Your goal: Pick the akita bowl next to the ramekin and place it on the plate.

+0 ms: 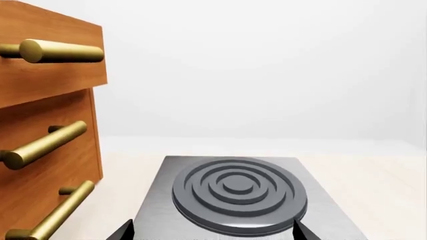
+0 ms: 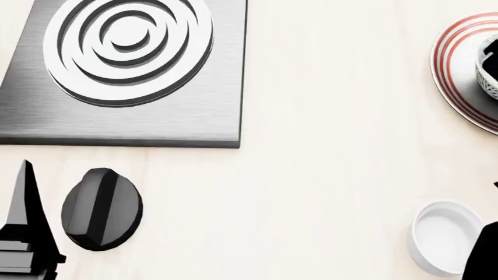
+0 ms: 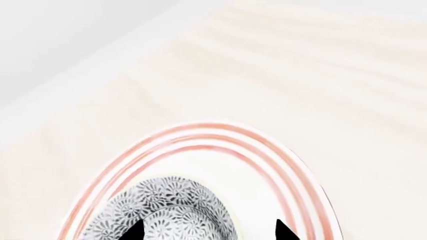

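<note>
Black fingertips: the right gripper (image 3: 207,231) shows in its wrist view only as two dark tips, one either side of the akita bowl's rim; whether they press the bowl or stand just clear I cannot tell.
Right arm: in the head view dark slivers at about 4 o'clock and dark fingertips at the bowl, cut by the frame edge, so the hold cannot be checked there.
Akita bowl: the small deep round bowl with fine grey-and-white floral pattern and pale inside (image 3: 167,212) sits within the rings of the plate; in the head view it is cut by the frame edge at 3 o'clock (image 2: 488,73).
Plate: the wide shallow white plate with red concentric rings (image 3: 293,175) lies on the pale wood counter (image 2: 327,175) at about 2 o'clock in the head view.
Ramekin: the small plain glossy white straight-walled cup (image 2: 445,236) stands alone at about 4 o'clock, well apart from the plate.
Left gripper: two dark tips (image 1: 210,231) set wide apart, holding nothing, facing the grey ringed burner on its brushed steel slab (image 1: 233,192).
Progress: judging by how things lie, the bowl is over or on the plate; what seems left is letting go and lifting clear.
</note>
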You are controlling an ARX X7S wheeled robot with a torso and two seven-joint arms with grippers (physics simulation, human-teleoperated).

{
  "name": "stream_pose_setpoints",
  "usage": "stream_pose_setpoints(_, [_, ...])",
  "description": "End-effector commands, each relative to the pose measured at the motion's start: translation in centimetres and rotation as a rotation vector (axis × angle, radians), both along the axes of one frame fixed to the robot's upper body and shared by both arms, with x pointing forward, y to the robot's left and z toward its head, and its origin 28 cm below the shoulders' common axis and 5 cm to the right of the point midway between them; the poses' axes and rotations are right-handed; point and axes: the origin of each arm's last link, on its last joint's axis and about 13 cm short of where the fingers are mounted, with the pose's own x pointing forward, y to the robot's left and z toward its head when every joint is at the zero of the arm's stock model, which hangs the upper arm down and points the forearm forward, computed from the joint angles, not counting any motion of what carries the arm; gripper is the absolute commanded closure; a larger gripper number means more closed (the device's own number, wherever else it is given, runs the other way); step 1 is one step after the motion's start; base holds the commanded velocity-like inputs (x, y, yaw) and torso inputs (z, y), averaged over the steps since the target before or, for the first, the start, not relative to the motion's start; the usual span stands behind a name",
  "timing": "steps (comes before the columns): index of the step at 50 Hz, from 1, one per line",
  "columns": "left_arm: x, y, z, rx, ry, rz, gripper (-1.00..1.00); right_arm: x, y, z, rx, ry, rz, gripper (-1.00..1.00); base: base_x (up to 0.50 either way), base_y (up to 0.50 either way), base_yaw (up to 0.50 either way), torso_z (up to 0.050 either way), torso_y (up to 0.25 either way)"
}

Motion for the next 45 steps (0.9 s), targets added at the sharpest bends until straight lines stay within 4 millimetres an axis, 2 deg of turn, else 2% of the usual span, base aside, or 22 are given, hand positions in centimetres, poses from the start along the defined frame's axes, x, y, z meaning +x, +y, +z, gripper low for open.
stream_pose_setpoints(1, [0.1, 0.0, -0.1, 0.003, -0.005, -0.006, -1.0, 0.4, 0.9, 0.3, -0.021, -0.02, 0.057, -1.0, 0.0, 0.0, 0.0, 0.0, 0.0])
stream_pose_setpoints(15, [0.0, -0.1, -0.3, 0.003, 0.006, -0.015, -1.0, 0.3, 0.2, 2.2, -0.146, -0.074, 0.077, -1.0, 0.0, 0.0, 0.0, 0.0, 0.0])
stream_pose_setpoints(21, [0.0, -0.1, -0.3, 0.001, 0.005, -0.011, -1.0, 0.4, 0.5, 3.9, -0.252, -0.083, 0.11, -1.0, 0.0, 0.0, 0.0, 0.0, 0.0])
stream_pose_setpoints(25, [-0.1, -0.1, -0.3, -0.003, 0.004, -0.013, -1.0, -0.7, 1.2, 4.5, -0.35, -0.107, 0.115, -1.0, 0.0, 0.0, 0.0, 0.0, 0.0])
stream_pose_setpoints(31, [-0.1, -0.1, -0.4, -0.006, 0.009, -0.017, -1.0, -2.0, 2.1, 3.7, -0.415, -0.116, 0.136, -1.0, 0.0, 0.0, 0.0, 0.0, 0.0])
stream_pose_setpoints(45, [0.1, -0.3, -0.1, -0.015, 0.007, -0.019, -1.0, -5.5, 4.9, 1.8, -0.585, -0.3, 0.11, -1.0, 0.0, 0.0, 0.0, 0.0, 0.0])
